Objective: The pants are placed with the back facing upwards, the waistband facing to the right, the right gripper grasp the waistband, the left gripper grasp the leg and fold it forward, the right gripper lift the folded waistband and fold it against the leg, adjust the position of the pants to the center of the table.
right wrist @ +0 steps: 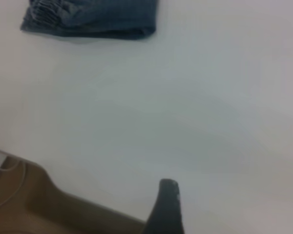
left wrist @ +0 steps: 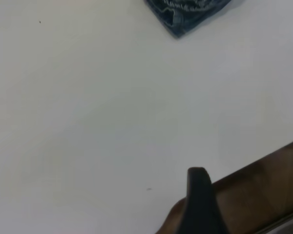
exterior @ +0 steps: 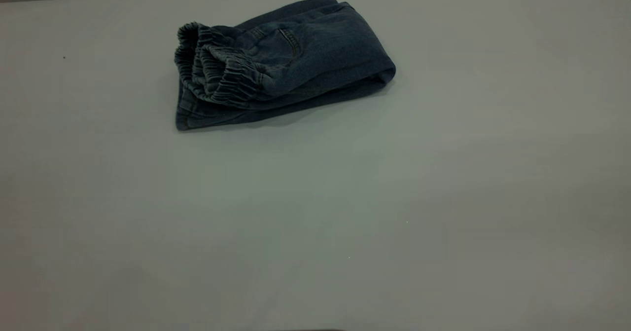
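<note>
The pants point(exterior: 281, 62) lay folded on the counter point(exterior: 345, 212), waistband point(exterior: 212, 69) doubled leftward, apparently finished. Both grippers were retracted near the counter's edge, well apart from them; their opening could not be told.

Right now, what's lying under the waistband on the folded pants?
The waistband lies on top of the folded pants, over flat denim hems that poke out at the left edge. Inner layers are covered.

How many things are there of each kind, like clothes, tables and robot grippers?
Pants: 1
Table: 1
Grippers: 2, the left gripper and the right gripper, each near the table's edge
Total: 4
</note>
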